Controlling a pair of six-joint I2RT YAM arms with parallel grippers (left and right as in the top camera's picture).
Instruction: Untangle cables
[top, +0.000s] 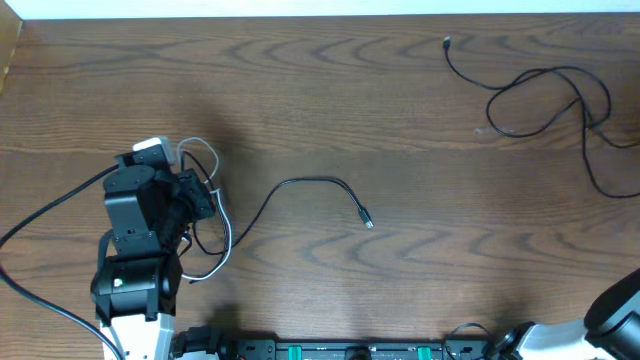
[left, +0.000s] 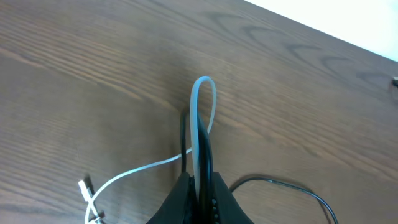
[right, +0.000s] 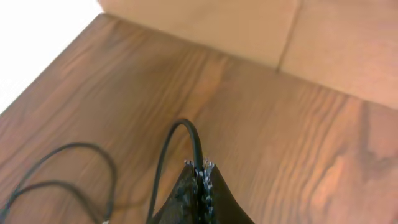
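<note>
1. Closest in, the left gripper has its fingers pinched tight on the white cable. The cable pokes out ahead of the tips as a narrow loop.
2. Right beside that loop, on its left, a thin black strand runs alongside. We can't tell which cord it belongs to.
3. Back and left of those tips, the white cable's tail curves over the wooden table to a small white plug.
4. Off to the right of the same gripper, the short black cable arcs away. In the overhead view it leaves the white tangle by the gripper and ends in a metal-tipped plug, well apart from the arm.
5. Over on the right gripper, the fingers are closed too, clamping the arched black cable. It rises just ahead of the tips and bends back down on the left.
6. Further left of those fingers, more thin black loops lie flat on the wood.
7. Well beyond the right fingertips, a tan panel stands at the table's edge.
8. Farthest from the left gripper, the far-right black cable sprawls in loose loops and runs off the overhead frame. We can't tell from there whether it's the clamped one.
</note>
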